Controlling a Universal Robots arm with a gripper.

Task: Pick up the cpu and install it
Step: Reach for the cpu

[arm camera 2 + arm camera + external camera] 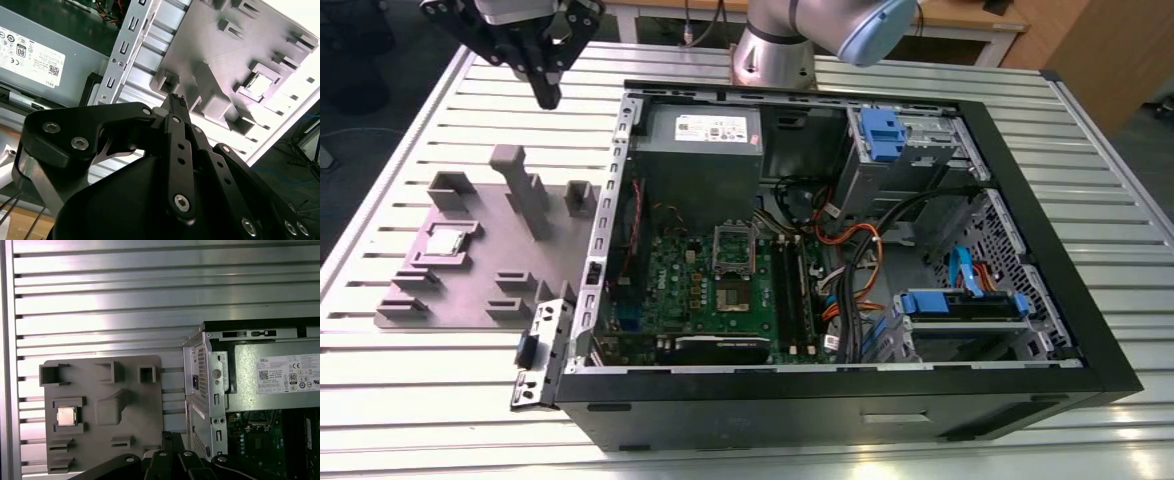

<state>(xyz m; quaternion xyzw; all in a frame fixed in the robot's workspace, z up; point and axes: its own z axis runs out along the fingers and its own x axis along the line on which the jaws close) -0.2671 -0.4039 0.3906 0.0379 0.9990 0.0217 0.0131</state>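
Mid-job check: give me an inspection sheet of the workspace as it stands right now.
Surface: slatted silver metal table, carrying a grey slotted fixture plate and an open black computer case.
Job's things: small square silvery cpu lies in a pocket of the plate; green motherboard sits inside the case.
Clutter: nothing seen.
Grippers: black end effector shut, holding nothing, above the table, apart from the cpu.
Cables: orange and black cable bundle inside the case.
Surroundings: wooden furniture beyond the table.
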